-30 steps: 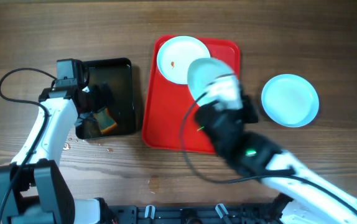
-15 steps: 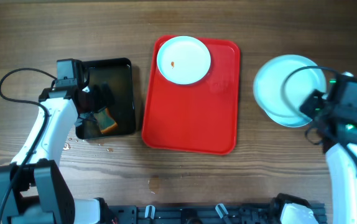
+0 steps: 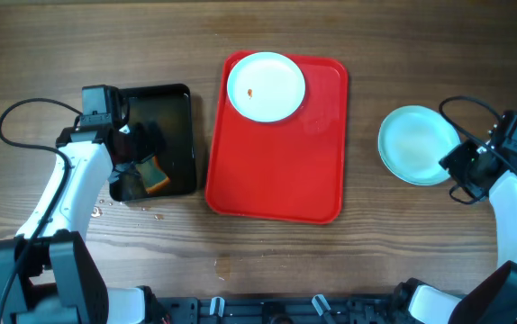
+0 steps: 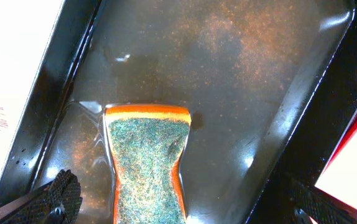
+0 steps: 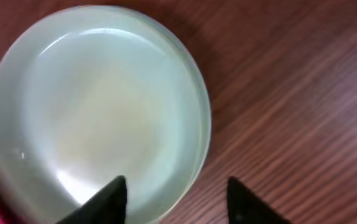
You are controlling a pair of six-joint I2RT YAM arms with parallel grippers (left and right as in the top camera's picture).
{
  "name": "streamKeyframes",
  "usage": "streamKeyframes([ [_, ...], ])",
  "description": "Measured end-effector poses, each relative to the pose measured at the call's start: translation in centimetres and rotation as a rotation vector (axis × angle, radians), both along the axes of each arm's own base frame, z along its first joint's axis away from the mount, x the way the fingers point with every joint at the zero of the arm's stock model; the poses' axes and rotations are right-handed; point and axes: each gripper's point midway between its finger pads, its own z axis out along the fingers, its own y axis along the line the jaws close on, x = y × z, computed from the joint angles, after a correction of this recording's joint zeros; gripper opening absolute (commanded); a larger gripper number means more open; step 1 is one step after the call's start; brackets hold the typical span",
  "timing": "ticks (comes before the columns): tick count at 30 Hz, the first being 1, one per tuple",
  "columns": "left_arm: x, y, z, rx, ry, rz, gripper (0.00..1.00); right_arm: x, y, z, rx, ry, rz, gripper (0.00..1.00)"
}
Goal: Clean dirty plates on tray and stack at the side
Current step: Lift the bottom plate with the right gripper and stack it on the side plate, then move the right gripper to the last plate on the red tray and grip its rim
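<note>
Releasing a pale-blue round plastic plate (image 5: pixel 97 106) aside, the right gripper (image 5: pixel 175 186) stands half open; next, the left gripper (image 4: pixel 188 199), wide open, should grasp the green-and-orange rectangular sponge (image 4: pixel 146 155).

Bright, even light; right wrist view blurred, black tray (image 4: pixel 241 74) glinting.

One plate (image 3: pixel 266 85) sits at the tray (image 3: pixel 276 175)'s far end. A second plate (image 3: pixel 416 144) lies on the bench (image 3: pixel 376 45) to its right, and a smaller tray (image 3: pixel 173 93) holding a sponge (image 3: pixel 155 174) lies to its left.
</note>
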Motion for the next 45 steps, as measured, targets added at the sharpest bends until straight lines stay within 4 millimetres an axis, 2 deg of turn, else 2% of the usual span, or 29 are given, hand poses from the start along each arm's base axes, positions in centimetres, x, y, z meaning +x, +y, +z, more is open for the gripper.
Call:
streamKeyframes([
  [4, 0.0, 0.0, 0.0, 0.000, 0.000, 0.000, 1.00, 2.2, 3.5, 2.9, 0.079, -0.149, 0.170, 0.58],
  [5, 0.0, 0.0, 0.0, 0.000, 0.000, 0.000, 1.00, 3.1, 5.7, 5.0, 0.108, -0.227, 0.253, 0.58],
  [7, 0.0, 0.0, 0.0, 0.000, 0.000, 0.000, 1.00, 3.8, 9.4, 7.6, 0.117, -0.310, 0.401, 0.54],
  [8, 0.0, 0.0, 0.0, 0.000, 0.000, 0.000, 1.00, 3.8, 11.2, 8.4, 0.121, -0.336, 0.470, 0.52],
  [10, 0.0, 0.0, 0.0, 0.000, 0.000, 0.000, 1.00, 3.5, 16.1, 10.0, 0.145, -0.383, 0.644, 0.51],
  [12, 0.0, 0.0, 0.0, 0.000, -0.001, 0.000, 1.00, 2.6, 20.9, 10.5, 0.176, -0.395, 0.806, 0.51],
  [15, 0.0, 0.0, 0.0, -0.001, 0.000, 0.000, 1.00, 1.1, 26.6, 9.8, 0.184, -0.373, 1.000, 0.52],
  [17, 0.0, -0.1, 0.0, -0.004, -0.001, -0.001, 1.00, 1.8, 28.7, 9.2, 0.146, -0.384, 1.063, 0.52],
  [19, 0.0, -0.1, 0.0, -0.006, -0.001, -0.002, 1.00, 4.1, 30.2, 9.0, 0.077, -0.447, 1.083, 0.50],
  [21, 0.0, -0.1, 0.0, -0.007, -0.001, -0.002, 1.00, 6.8, 30.9, 8.7, 0.006, -0.503, 1.074, 0.47],
  [24, 0.0, -0.1, 0.0, -0.007, -0.002, -0.002, 1.00, 10.7, 30.9, 7.5, -0.089, -0.560, 1.039, 0.51],
  [25, 0.0, -0.1, 0.0, -0.007, -0.001, -0.002, 1.00, 13.6, 31.1, 5.7, -0.153, -0.592, 1.023, 0.52],
  [30, 0.1, -0.1, 0.0, -0.007, -0.003, -0.002, 1.00, 17.2, 30.8, -0.2, -0.261, -0.582, 1.016, 0.52],
  [33, 0.0, -0.1, 0.0, -0.007, -0.002, -0.002, 1.00, 18.0, 30.3, -4.5, -0.304, -0.528, 1.015, 0.50],
  [35, 0.0, -0.1, 0.0, -0.007, -0.001, -0.002, 1.00, 18.2, 30.1, -6.4, -0.312, -0.511, 1.007, 0.40],
  [37, 0.0, -0.1, 0.0, -0.007, -0.001, -0.002, 1.00, 18.5, 30.1, -6.9, -0.312, -0.510, 0.992, 0.26],
  [39, 0.0, -0.1, 0.0, -0.007, -0.001, -0.002, 1.00, 18.4, 29.8, -7.3, -0.309, -0.485, 0.983, 0.20],
  [42, 0.0, -0.1, 0.0, -0.007, -0.001, -0.002, 1.00, 17.8, 29.5, -7.7, -0.301, -0.435, 0.983, 0.16],
  [45, 0.0, -0.1, 0.0, -0.007, 0.000, -0.002, 1.00, 16.0, 28.9, -7.6, -0.274, -0.341, 0.981, 0.15],
])
